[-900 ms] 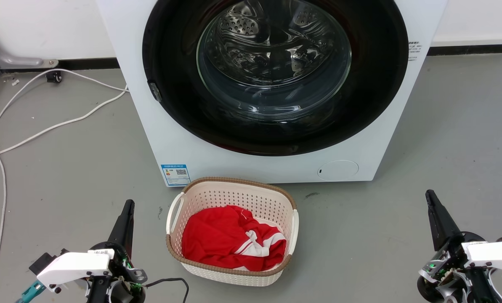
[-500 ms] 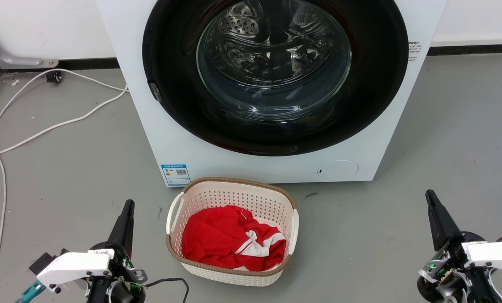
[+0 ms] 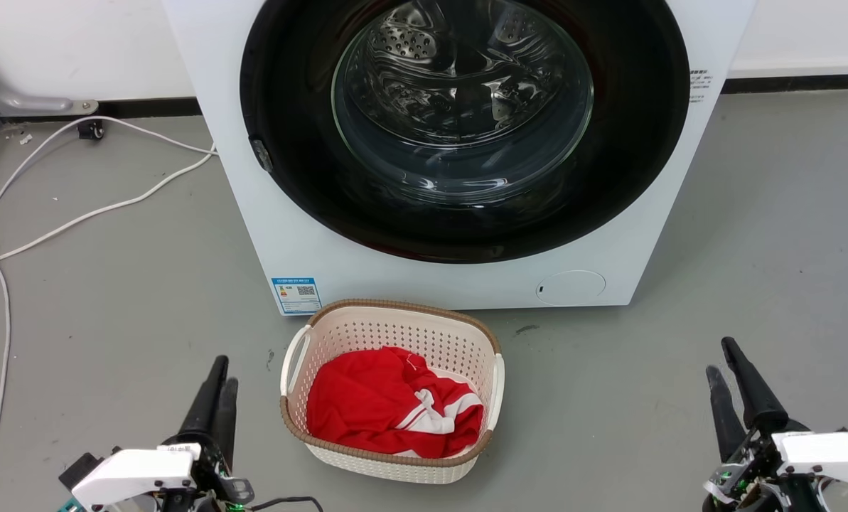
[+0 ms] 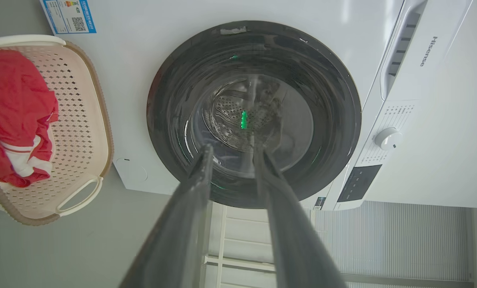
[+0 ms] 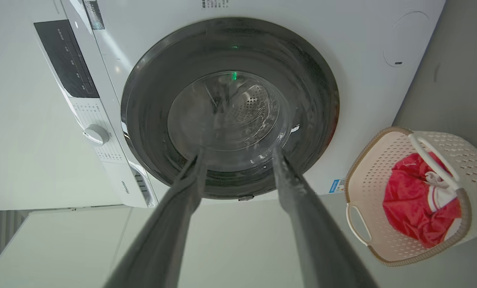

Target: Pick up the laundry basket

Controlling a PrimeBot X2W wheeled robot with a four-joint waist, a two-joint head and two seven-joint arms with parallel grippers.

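Both grippers have dropped back and parted: left gripper [image 3: 223, 372] narrowly open, right gripper [image 3: 720, 357] wider, each empty. Between them the laundry basket [image 3: 395, 333], holding a red-and-white garment [image 3: 370, 409], sits on the grey floor [image 3: 111, 306] just before the washing machine [image 3: 303, 242].

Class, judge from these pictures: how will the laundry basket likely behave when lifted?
Probably light and fairly stiff: the laundry basket is perforated plastic holding a red garment. Lifted by one white handle, it would likely tip, the garment sliding.
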